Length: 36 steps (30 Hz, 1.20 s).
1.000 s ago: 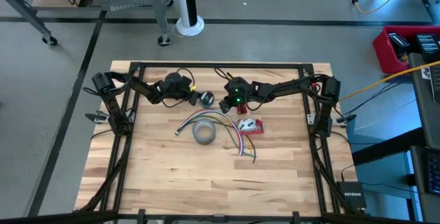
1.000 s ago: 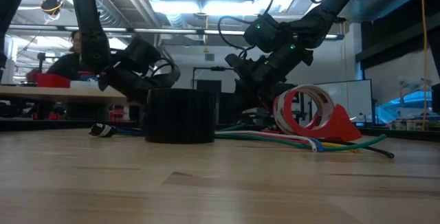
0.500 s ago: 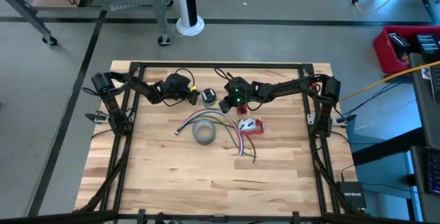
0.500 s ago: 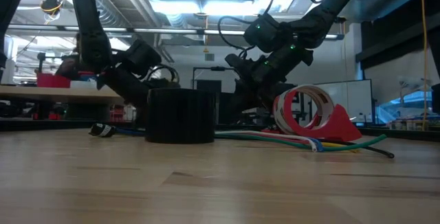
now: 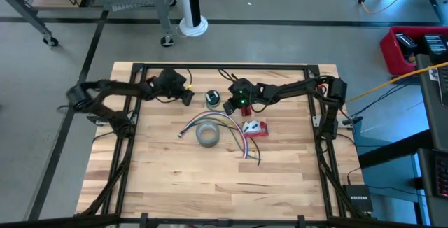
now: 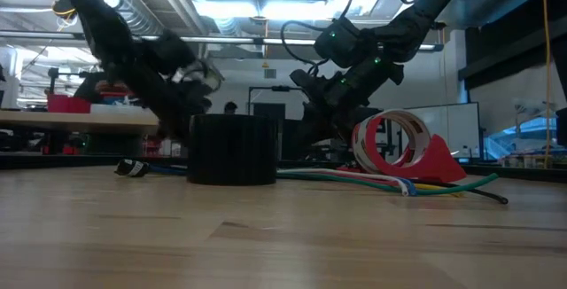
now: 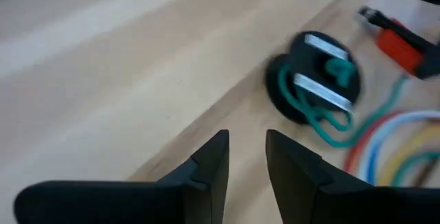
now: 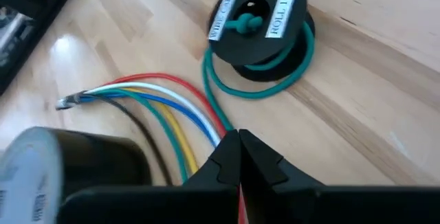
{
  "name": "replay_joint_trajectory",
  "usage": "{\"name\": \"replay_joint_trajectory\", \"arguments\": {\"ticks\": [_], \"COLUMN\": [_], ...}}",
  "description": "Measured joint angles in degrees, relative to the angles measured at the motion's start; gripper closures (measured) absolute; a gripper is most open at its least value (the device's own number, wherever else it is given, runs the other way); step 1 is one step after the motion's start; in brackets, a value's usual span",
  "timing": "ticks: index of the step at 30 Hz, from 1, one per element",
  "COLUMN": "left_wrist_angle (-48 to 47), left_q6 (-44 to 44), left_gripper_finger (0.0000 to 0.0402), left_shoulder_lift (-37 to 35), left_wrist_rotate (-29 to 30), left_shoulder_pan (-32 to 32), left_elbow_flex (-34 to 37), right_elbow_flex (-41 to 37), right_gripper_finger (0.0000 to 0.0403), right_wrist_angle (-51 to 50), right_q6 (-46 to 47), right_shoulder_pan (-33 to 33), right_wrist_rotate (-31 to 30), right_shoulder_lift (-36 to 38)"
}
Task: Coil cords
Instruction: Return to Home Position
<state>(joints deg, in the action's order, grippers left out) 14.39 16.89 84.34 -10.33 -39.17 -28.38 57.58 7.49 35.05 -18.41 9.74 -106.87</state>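
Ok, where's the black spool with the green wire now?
In the high view the black spool lies between the left gripper and the right gripper, just beyond the grey tape roll.

Right wrist view. You are looking at the black spool [image 8: 265,45] lying flat on the wooden table [image 8: 364,141], two white printed labels [image 8: 283,11] across its top face. The green wire [image 8: 245,23] is knotted at the hub, and a couple of its turns hang slack around the side of the spool nearest you. A fan of coloured wires [image 8: 165,107] (red, white, blue, yellow, green, dark) runs from a bunched end toward the right gripper [image 8: 239,141], whose fingertips are pressed together just above them. The tape roll [image 8: 75,162], dark-sided with a pale top, sits beside the wires. A dark frame [image 8: 27,7] crosses the far corner.
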Motion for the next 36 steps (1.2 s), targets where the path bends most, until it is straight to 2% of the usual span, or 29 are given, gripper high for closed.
{"name": "replay_joint_trajectory", "arguments": {"ticks": [7,18,23,28,36], "left_wrist_angle": [-13.5,-32.6,-31.5,-30.3,-17.3], "left_q6": [-6.4,-8.4,-7.7,-2.4,-0.6], "left_gripper_finger": [0.0313,0.0314,0.0314,0.0314,0.0314], "left_shoulder_lift": [-19.8,-48.6,-59.6,-69.6,-78.4], "left_wrist_rotate": [-0.1,0.0,0.0,0.0,-2.6], "left_shoulder_pan": [0.1,0.2,1.3,2.7,6.1], "left_elbow_flex": [0.0,0.3,5.6,12.0,22.1], "right_elbow_flex": [0.0,-2.9,-8.2,-14.4,-24.3], "right_gripper_finger": [0.0400,0.0400,0.0400,0.0400,0.0400], "right_wrist_angle": [-0.6,-3.1,-3.1,-3.0,3.6], "right_q6": [0.7,-0.9,-0.4,1.0,4.0], "right_shoulder_pan": [0.0,-0.1,-0.9,-1.6,-1.5], "right_wrist_rotate": [1.9,0.9,-2.1,-5.5,-6.3], "right_shoulder_lift": [5.8,23.3,32.8,42.6,55.1]}}
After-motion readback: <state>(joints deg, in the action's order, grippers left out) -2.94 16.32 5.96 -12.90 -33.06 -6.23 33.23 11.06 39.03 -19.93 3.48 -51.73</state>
